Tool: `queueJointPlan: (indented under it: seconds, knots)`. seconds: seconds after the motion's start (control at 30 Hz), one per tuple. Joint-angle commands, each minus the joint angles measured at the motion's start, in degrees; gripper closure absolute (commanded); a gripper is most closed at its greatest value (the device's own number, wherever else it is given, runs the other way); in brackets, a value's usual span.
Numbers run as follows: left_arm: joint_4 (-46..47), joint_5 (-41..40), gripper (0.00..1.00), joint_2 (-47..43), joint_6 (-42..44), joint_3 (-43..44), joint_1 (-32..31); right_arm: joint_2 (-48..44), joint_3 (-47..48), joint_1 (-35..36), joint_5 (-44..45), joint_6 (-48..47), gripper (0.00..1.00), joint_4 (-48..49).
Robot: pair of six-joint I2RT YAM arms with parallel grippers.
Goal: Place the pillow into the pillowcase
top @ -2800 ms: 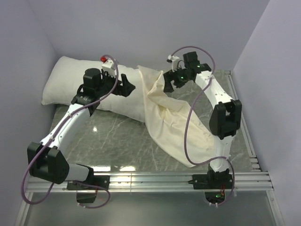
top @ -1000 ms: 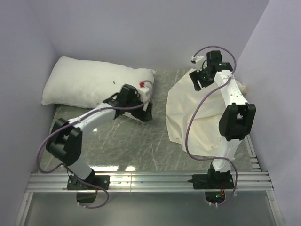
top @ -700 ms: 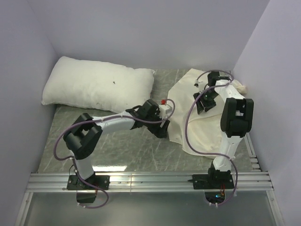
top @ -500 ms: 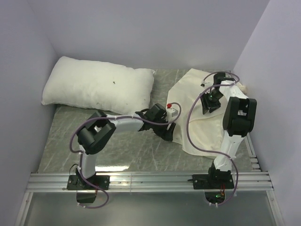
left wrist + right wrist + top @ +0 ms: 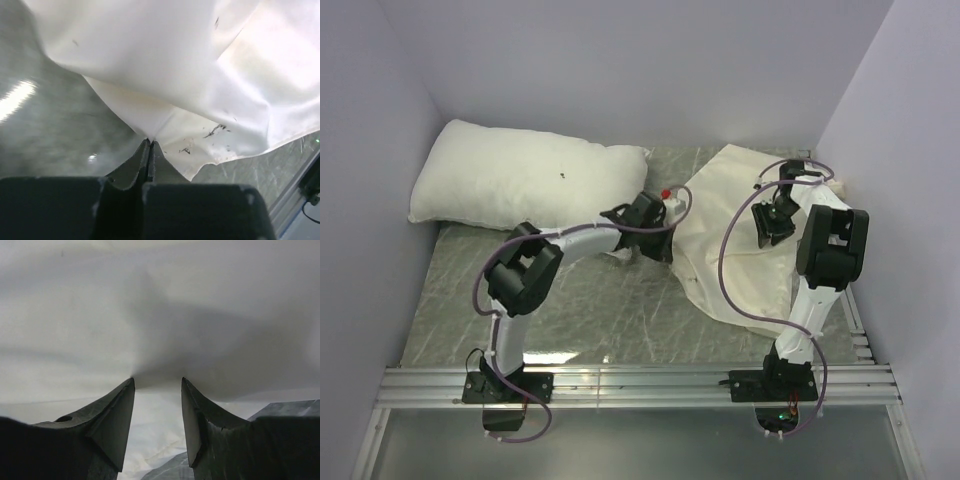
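Left gripper (image 5: 149,143) clamped on pillowcase (image 5: 745,275) edge. Right gripper (image 5: 157,381) jaws apart over it; whether a fold is caught, hard to tell.

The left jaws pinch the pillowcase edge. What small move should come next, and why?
Probably close the right jaws on the pillowcase fabric at their tips. The left jaws are shut on its edge, the right jaws stand apart against the cloth; two grips seem needed to open it for the pillow.

text: you have none to read | labels, brands: none | numbers, signs: none legible in your three views
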Motion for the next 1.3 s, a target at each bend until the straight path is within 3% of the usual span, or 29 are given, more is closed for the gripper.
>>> queueJointPlan:
  seconds: [0.0,0.17,0.3,0.5,0.57,0.67,0.7,0.77,0.93,1.0,1.03,1.07,1.13,1.2,1.27]
  knots:
    - [-5.57,-2.05,1.00,-8.86,7.70,8.66,2.17,-1.22,-0.25,-0.94,0.26,-0.64,0.50,1.08]
    - [-17.88,-4.17,0.99,-7.47,15.52,19.02,2.70,0.01,1.15,-1.38,2.02,-0.82,0.51,0.90]
    - [-27.02,-5.57,1.00,-4.92,21.85,20.80,3.23,-1.91,2.30,-1.47,1.15,-1.34,0.51,0.11]
    - [-26.95,-7.69,0.99,0.79,28.27,20.08,8.58,-9.37,1.51,-1.03,-6.41,-4.24,0.50,-3.05]
    - [-29.22,-6.47,1.00,5.71,33.27,28.59,9.47,-13.49,-0.24,0.28,-10.52,-6.08,0.49,-4.63]
    - [-29.24,1.33,1.00,8.71,34.17,37.48,9.21,-17.55,-2.79,1.96,-14.92,-6.44,0.49,-5.60]
    - [-28.89,8.85,1.00,8.88,33.73,38.63,8.77,-19.39,-2.97,2.40,-15.11,-5.75,0.49,-5.52]
    - [-27.57,12.60,1.00,7.84,34.07,38.21,5.44,-20.02,-2.28,1.62,-15.64,-2.86,0.49,-5.69]
    - [-22.92,9.81,1.00,4.67,41.88,28.38,-7.99,-14.32,7.38,-8.64,-17.49,0.67,0.50,-9.11]
    - [-21.86,10.85,0.99,4.75,42.16,26.79,-10.38,-11.78,9.58,-10.86,-17.84,0.94,0.50,-11.05]
    - [-20.81,11.38,0.98,5.10,41.64,25.91,-12.31,-11.24,9.77,-11.57,-18.28,0.94,0.50,-11.66]
    - [-20.28,10.95,0.77,5.37,41.03,25.73,-12.94,-10.71,9.16,-12.44,-18.37,0.77,0.50,-12.28]
    - [-21.58,11.73,0.46,7.03,40.23,27.64,-13.38,-10.79,8.11,-12.54,-18.28,0.24,0.50,-12.63]
    - [-24.66,12.17,0.33,7.22,38.57,28.53,-12.33,-11.49,6.18,-12.36,-18.63,-0.37,0.49,-12.90]
    - [-22.49,15.15,0.32,4.07,35.41,25.22,-8.56,-11.94,5.20,-11.93,-18.20,-1.69,0.49,-13.60]
